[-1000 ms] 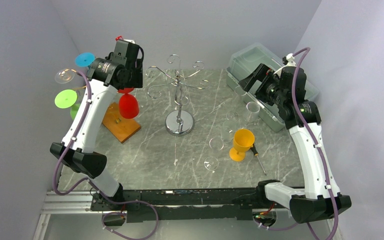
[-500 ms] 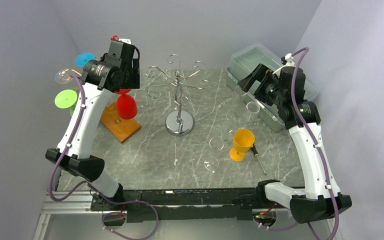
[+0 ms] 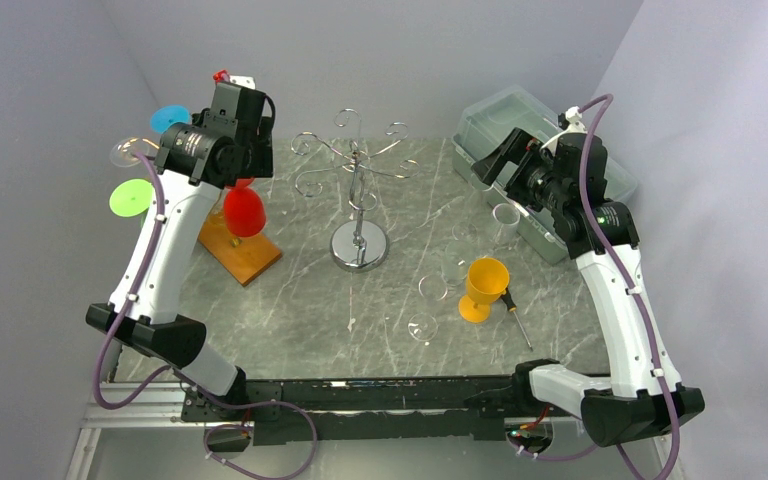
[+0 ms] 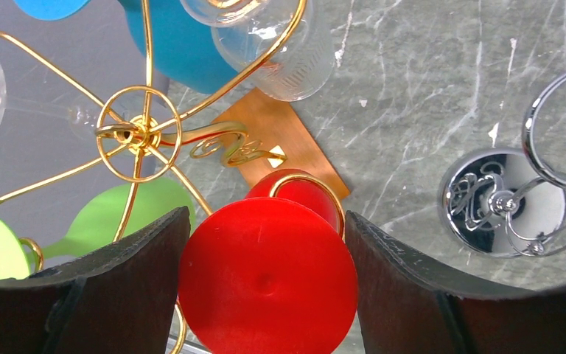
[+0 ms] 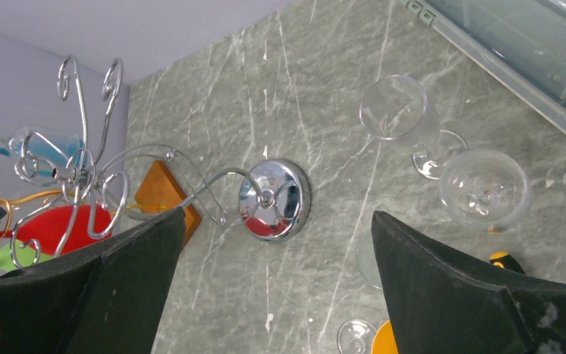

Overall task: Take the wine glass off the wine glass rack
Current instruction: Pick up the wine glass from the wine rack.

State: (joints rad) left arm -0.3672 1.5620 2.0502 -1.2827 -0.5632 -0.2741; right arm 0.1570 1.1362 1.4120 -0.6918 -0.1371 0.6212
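Note:
A red wine glass (image 3: 244, 212) hangs upside down on the gold wire rack (image 4: 138, 133), which stands on a wooden base (image 3: 243, 256) at the table's left. My left gripper (image 3: 241, 183) is above it, shut on the glass's round red foot (image 4: 267, 275), with a finger touching each side. A gold loop (image 4: 306, 184) still curves around the glass just below the foot. Green (image 3: 131, 197), blue (image 3: 170, 118) and clear (image 3: 128, 152) glasses also hang on the rack. My right gripper (image 3: 493, 160) is open and empty, high over the right side.
An empty chrome rack (image 3: 358, 200) stands mid-table. An orange goblet (image 3: 482, 288), a screwdriver (image 3: 517, 318) and clear glasses (image 3: 505, 215) (image 3: 432, 288) (image 3: 422, 327) stand at right. A clear plastic bin (image 3: 520, 120) is at the back right.
My left gripper has moved slightly up and left, carrying the red glass with it. The right arm has barely moved.

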